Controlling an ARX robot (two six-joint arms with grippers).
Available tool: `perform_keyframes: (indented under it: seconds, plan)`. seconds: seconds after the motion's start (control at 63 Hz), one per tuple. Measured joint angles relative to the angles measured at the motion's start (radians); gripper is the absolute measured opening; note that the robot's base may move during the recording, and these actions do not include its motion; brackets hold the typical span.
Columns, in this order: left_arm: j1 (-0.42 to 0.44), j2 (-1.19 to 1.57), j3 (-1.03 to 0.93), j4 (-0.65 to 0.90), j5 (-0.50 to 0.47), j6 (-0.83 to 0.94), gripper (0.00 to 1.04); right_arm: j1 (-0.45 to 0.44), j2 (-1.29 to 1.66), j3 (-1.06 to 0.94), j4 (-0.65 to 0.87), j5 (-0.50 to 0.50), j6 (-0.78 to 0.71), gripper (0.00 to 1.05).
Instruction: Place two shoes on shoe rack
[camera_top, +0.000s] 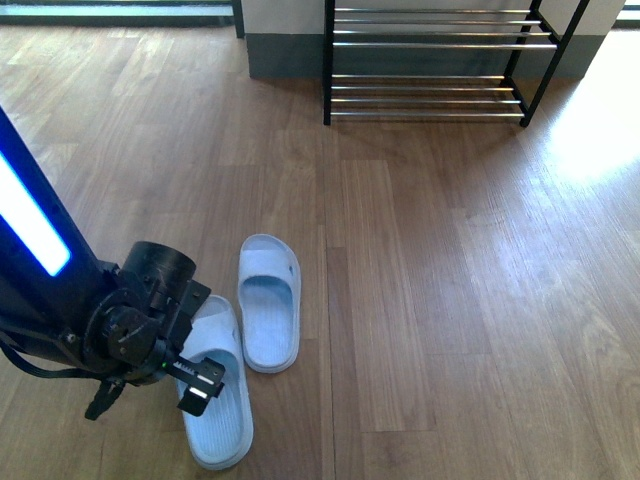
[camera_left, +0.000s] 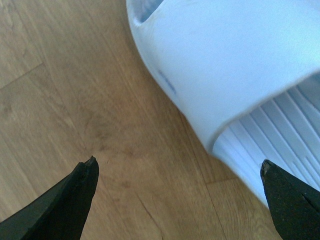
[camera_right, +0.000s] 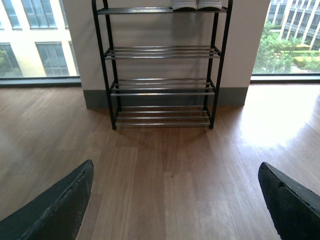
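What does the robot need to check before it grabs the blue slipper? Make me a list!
1. Is the left pincer open wide? ok.
2. Is the near slide centred between the tips? not ok; it lies toward one side, and one fingertip is over its footbed.
3. Is the second slide clear of the near one? ok; it lies close, but there is a gap.
4. Does the shoe rack have bare shelves? ok.
5. Is the right pincer open and empty? ok.
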Motion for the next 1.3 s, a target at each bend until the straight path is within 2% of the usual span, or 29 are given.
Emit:
perform_keyframes:
  seconds: [0.238, 0.588, 0.746, 1.302]
  plan:
    - [-0.006, 0.100, 0.089, 0.018, -0.033, 0.040, 0.95, 0.000, 0.000, 0.000, 0.000, 0.000, 0.000, 0.95]
    - [-0.002, 0.165, 0.138, 0.156, -0.078, 0.062, 0.95, 0.000, 0.000, 0.000, 0.000, 0.000, 0.000, 0.95]
    - [0.000, 0.167, 0.142, 0.172, -0.100, 0.056, 0.95, 0.000, 0.000, 0.000, 0.000, 0.000, 0.000, 0.95]
    - [0.016, 0.185, 0.153, 0.054, -0.153, 0.053, 0.07, 0.000, 0.000, 0.000, 0.000, 0.000, 0.000, 0.95]
